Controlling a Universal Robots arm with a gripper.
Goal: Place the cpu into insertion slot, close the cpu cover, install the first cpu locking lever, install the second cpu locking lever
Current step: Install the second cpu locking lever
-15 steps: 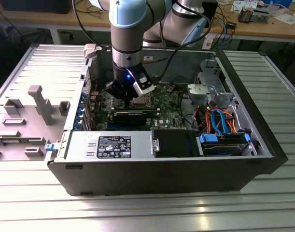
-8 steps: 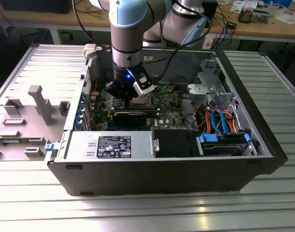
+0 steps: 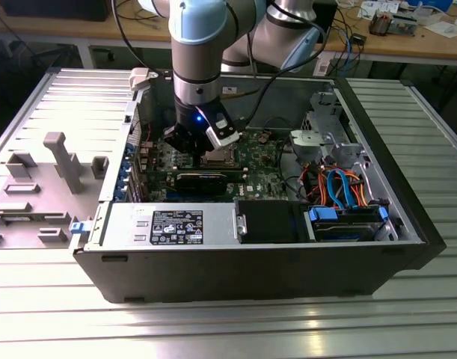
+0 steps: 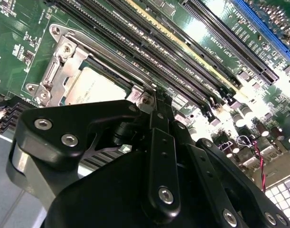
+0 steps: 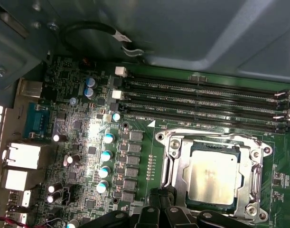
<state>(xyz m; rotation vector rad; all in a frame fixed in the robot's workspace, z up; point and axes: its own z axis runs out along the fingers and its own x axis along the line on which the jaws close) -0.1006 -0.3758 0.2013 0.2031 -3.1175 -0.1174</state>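
The cpu (image 5: 215, 176) lies flat in the insertion slot (image 5: 266, 151), its pale silver face showing through the window of the cpu cover (image 5: 175, 161). The cover lies down flat around the chip. A thin metal lever rod (image 5: 211, 135) runs along the socket edge nearest the memory slots. My gripper (image 5: 160, 211) hovers at the socket's edge with its black fingers drawn together and nothing visible between them. In the second wrist view the gripper (image 4: 153, 102) tips stand just beside the cpu (image 4: 95, 88). The exterior view has the gripper (image 3: 192, 149) low inside the case, over the green board.
Long memory slots (image 5: 201, 102) run beside the socket, and capacitors (image 5: 107, 154) stand on its other side. The open computer case (image 3: 408, 224) holds a power supply (image 3: 176, 224) and orange and blue cables (image 3: 340, 187). A grey fixture (image 3: 63, 161) stands at the exterior view's left.
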